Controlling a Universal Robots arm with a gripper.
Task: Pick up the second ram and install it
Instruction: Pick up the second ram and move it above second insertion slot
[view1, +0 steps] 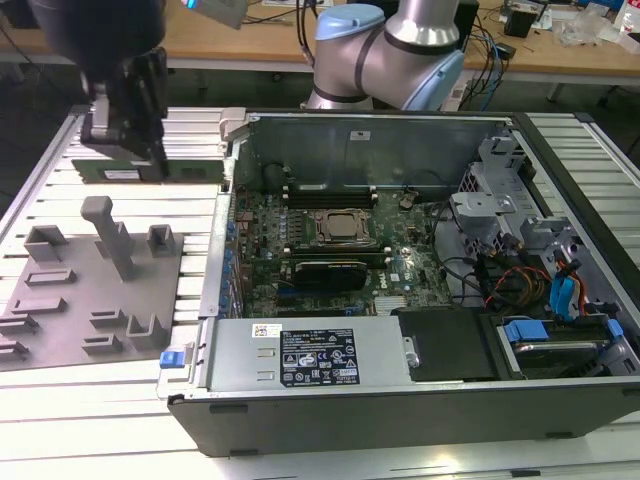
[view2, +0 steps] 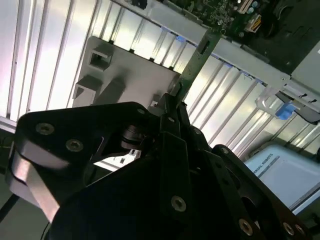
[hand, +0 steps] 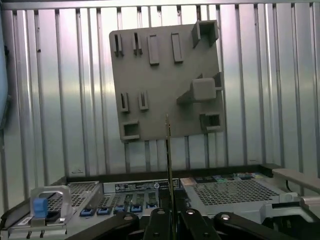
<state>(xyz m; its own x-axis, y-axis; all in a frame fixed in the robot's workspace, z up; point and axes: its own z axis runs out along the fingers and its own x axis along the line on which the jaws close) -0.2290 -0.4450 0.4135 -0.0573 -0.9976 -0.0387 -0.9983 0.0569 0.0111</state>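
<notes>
Exterior view — gripper (view1: 153, 157) clamps second ram (view1: 192, 171) outside computer case (view1: 420, 415).

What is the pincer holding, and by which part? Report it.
The pincer holds the second ram, clamped across its flat faces at the upper long edge, roughly mid-length.

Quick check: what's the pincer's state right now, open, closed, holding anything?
Pincer: closed, holding the green RAM stick.
</notes>
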